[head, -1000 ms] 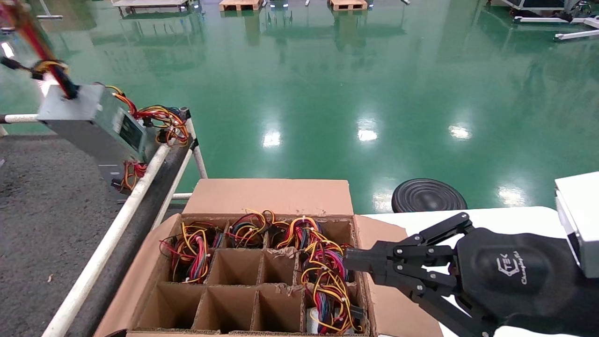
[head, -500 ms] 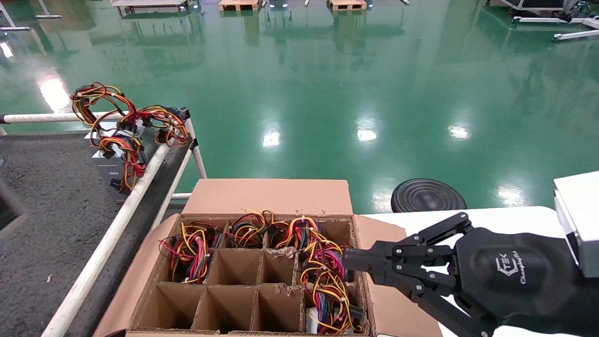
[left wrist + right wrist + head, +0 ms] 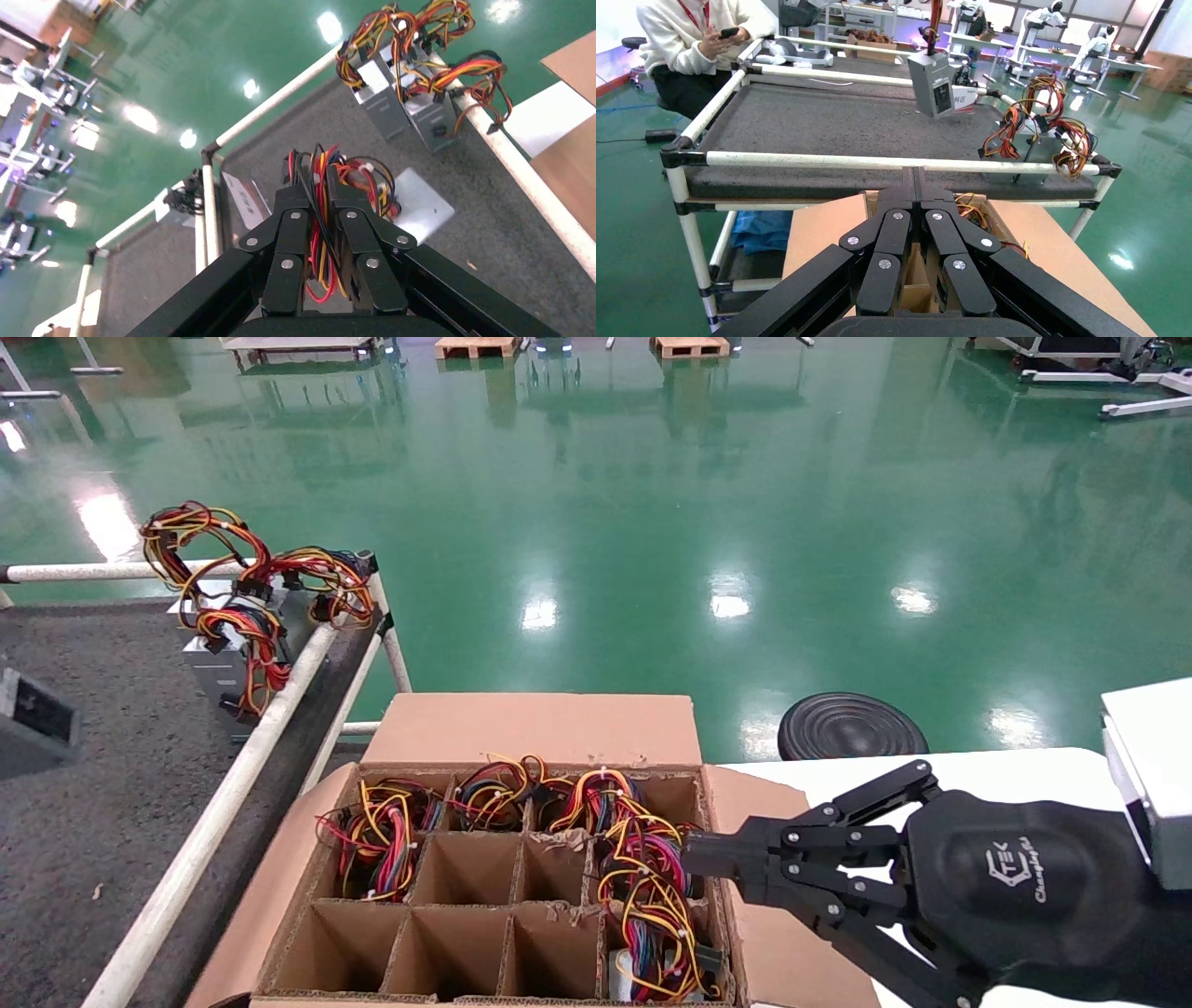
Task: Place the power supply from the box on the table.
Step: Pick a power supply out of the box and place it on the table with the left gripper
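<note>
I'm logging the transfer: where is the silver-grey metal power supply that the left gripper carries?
The left gripper holds the silver-grey power supply by its wires, hanging over the dark grey speckled table, at the head view's far left.

The left gripper (image 3: 320, 193) hung above the desk (image 3: 506, 225), fingers (image 3: 292, 210) pressed together on the wire bundle (image 3: 320, 232) of the power supply (image 3: 422, 203), which dangled beneath it. The right gripper (image 3: 694, 859) was held low over the middle of the box's right edge, reaching in from the right with its wrist level and its fingers (image 3: 932, 200) closed together, holding nothing.
</note>
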{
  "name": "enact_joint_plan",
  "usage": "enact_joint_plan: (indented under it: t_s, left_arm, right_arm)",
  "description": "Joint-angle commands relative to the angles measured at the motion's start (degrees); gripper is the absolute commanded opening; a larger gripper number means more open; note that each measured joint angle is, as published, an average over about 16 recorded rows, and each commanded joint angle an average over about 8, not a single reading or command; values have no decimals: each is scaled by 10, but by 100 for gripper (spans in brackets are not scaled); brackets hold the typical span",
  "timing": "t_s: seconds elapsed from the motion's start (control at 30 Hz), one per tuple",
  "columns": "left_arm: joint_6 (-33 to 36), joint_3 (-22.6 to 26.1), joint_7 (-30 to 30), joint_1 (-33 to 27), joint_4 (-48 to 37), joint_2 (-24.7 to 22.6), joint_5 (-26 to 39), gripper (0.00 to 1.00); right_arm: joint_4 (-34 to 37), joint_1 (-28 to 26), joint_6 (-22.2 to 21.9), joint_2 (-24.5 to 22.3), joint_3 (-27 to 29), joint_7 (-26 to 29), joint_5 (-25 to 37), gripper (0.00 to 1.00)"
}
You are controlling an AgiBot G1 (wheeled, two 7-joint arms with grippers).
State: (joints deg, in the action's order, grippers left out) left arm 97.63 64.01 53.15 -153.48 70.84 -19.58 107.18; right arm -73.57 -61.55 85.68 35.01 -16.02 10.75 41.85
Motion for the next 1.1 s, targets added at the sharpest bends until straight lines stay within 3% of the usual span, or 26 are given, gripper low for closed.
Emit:
enact_joint_plan:
  t_s: [0.03,0.67,1.1]
  left_arm:
    - [0,7,2,-2,0,6,-3,0]
    - [2,112,56,-9,5,66,-95,0]
    - [4,154,76,-4,11,106,-146,0]
  right_arm:
    - [0,0,0,0,0,0,0,0]
    - [0,0,0,0,0,0,0,0]
    - [0,0,0,0,0,0,0,0]
